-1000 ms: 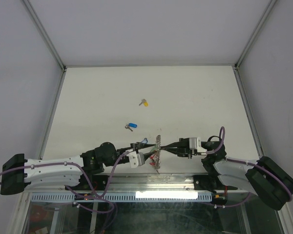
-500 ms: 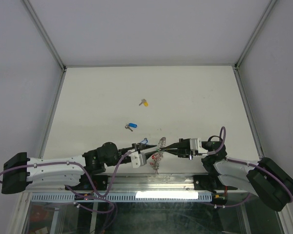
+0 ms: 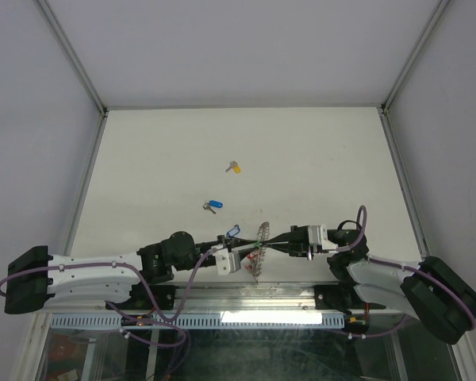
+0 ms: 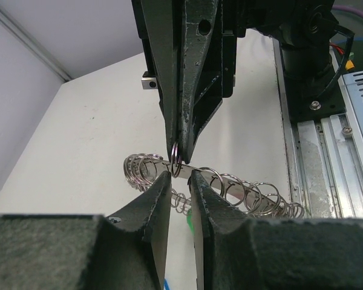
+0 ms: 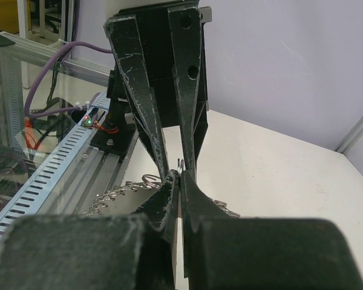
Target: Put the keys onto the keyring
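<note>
Top and wrist views, two tools meeting tip to tip over the near edge of the worktop (image 3: pixel 317 175).

Since a second ago, the left arm has slid a little towards the right tool (image 4: pixel 176 158). The left tool (image 4: pixel 180 177) has closed in on the keyring (image 4: pixel 230 186). In the top view the keyring, then a thin upright edge between the two tools, now sits slightly nearer the right tool. The blue-tagged key (image 3: pixel 212 206) and the yellow-tagged key (image 3: pixel 234 167) have not moved. Both lie loose on the worktop, well out beyond the tool tips on the left tool's side, the yellow one farther out.

The right tool is closed, its tips pinching a small ring that loops the keyring's band. The left tool's jaws stand a narrow slit apart directly opposite those tips, with the band crossing just at their ends. Whether they grip it cannot be told.

In the top view the tools cover only the middle of the keyring, and its tags show only as specks of colour. Each wrist view crops its own tool to dark, blurred fingers along the lower edge. The right wrist view hides much of the keyring behind them. A blue tag (image 3: pixel 234 231) sits just beside the left tool, and what it hangs from is too small to make out.
</note>
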`<state>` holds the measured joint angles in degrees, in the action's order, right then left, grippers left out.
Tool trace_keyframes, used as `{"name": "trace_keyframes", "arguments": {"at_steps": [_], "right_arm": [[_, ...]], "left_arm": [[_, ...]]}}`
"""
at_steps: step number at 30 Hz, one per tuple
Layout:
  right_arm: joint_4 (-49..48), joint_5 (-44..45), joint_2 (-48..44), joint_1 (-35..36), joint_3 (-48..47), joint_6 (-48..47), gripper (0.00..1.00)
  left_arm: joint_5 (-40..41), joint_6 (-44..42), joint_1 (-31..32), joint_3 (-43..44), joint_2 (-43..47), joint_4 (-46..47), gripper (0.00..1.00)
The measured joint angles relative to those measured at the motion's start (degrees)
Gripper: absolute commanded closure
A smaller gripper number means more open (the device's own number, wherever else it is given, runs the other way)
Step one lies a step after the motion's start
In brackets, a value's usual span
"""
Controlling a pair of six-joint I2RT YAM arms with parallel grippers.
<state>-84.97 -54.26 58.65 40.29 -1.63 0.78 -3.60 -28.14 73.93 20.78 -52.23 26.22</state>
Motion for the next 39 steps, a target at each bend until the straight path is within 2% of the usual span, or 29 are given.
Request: {"name": "trace_keyframes", "arguments": {"at_steps": [9, 21, 29, 39], "right_arm": [[1.70, -1.51, -0.48, -0.31, -0.44, -0.90, 1.00], [9.53, -1.57, -6.82, -0.28, -0.61, -5.75, 1.00], [12.87, -1.51, -8.22, -0.28, -0.63, -7.37, 1.00], [12.48, -1.55, -6.71, -0.28, -1.01, -7.10, 1.00]], "left_arm": [[-0.42, -1.01, 0.00, 0.39, -1.05, -0.07, 0.89], [0.35, -1.42, 0.00, 0.68, 1.84, -2.45, 0.79], [0.50, -1.46, 0.00, 0.68, 3.82, -3.30, 0.78], [0.48, -1.55, 0.00, 0.68, 0.68, -2.93, 0.79]]}}
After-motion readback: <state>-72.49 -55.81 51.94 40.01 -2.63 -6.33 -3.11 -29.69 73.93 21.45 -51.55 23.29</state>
